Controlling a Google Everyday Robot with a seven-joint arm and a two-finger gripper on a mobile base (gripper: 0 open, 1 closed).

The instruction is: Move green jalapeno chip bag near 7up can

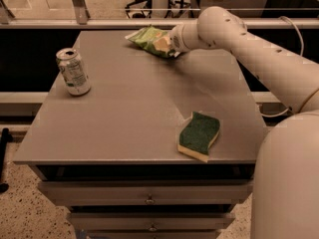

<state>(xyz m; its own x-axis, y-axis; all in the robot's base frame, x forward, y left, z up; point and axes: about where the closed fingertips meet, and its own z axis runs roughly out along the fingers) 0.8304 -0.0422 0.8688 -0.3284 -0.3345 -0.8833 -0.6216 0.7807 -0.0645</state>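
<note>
- Grey table (124, 123) fills the middle of the view, with drawers (149, 200) under its front edge and speckled floor (20, 218) at lower left.
- Nearest on the right, the robot's pale rounded body (289, 183) stands against the table's right front corner.
- On the tabletop near the front right edge lies a dark green wavy sponge (199, 135) with a yellow base, flat and well apart from everything else.
- Farther back on the left side stands the 7up can (73, 71), upright, close to the left edge.
- The white arm (259, 54) reaches from the right across the far right part of the table.
- At the far edge, about mid-width, is the green chip bag (148, 38), well apart from the can.
- The gripper (169, 43) is at the bag's right end, touching it; I cannot tell whether it is closed on the bag or not.
- Behind the table runs a pale rail (99, 23), with a chair base (139, 4) on the floor beyond.
</note>
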